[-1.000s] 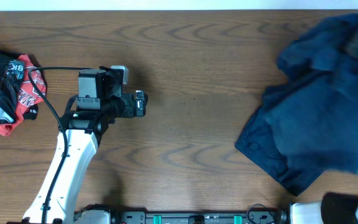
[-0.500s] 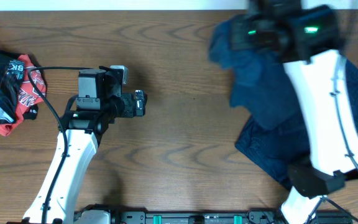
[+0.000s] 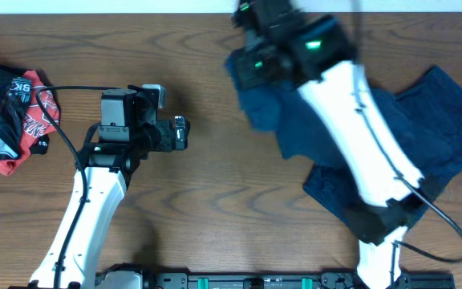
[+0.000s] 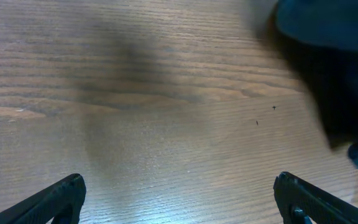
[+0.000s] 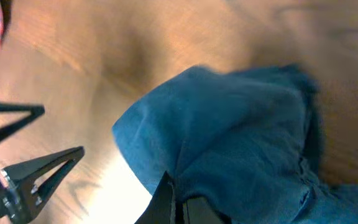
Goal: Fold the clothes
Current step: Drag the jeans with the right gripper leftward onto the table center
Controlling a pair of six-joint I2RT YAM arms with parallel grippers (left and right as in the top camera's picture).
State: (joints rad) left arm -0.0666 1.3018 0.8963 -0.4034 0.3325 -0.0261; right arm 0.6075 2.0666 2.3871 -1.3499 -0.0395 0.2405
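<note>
Right gripper (image 5: 178,200) pinches one edge of the navy garment (image 3: 447,120), partly raised over the middle of the table; so thin a hold could slip loose. Left gripper (image 3: 180,132) hangs open at left.

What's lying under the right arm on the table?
A dark navy cloth, spread on the wooden table. The right arm covers the cloth's middle strip, so how it lies there cannot be seen.
</note>
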